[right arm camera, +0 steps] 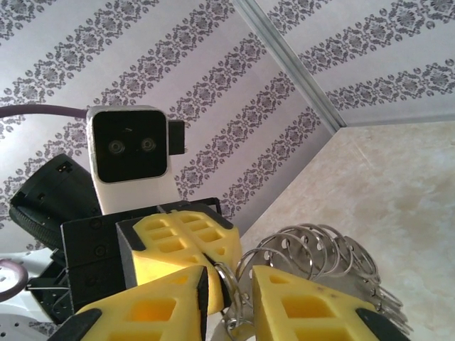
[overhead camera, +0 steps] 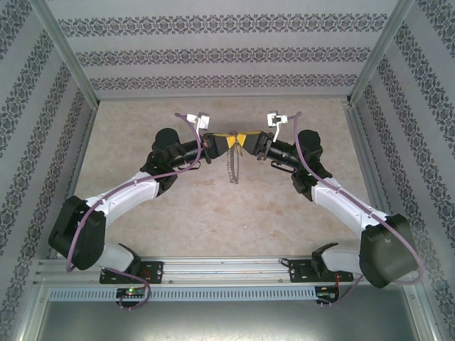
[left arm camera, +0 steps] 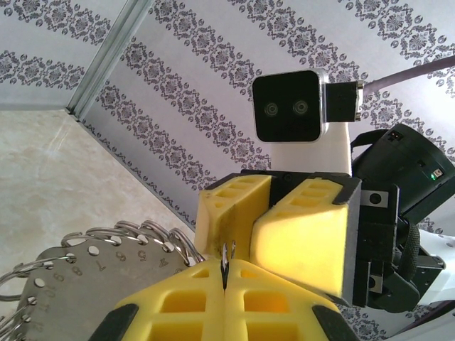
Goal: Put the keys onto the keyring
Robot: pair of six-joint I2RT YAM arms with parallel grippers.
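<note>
The keyring (overhead camera: 233, 169), a bunch of thin grey metal loops threaded through a numbered metal plate (left arm camera: 67, 284), hangs between both grippers above the table's middle. My left gripper (left arm camera: 225, 273) is shut on one loop, and the wire ends stick up from the seam of its yellow pads. My right gripper (right arm camera: 231, 278) faces it tip to tip. Its jaws stand a little apart, and a loop of the keyring (right arm camera: 229, 273) passes between them against the left pad (right arm camera: 178, 295). From above, the left gripper (overhead camera: 217, 143) and right gripper (overhead camera: 249, 145) meet. A key hangs just under the gripper tips.
The beige tabletop (overhead camera: 213, 213) lies below the raised grippers. Patterned walls (overhead camera: 213, 50) and metal corner posts (overhead camera: 67, 53) enclose it on three sides. Purple cables (overhead camera: 188, 128) loop from each wrist camera.
</note>
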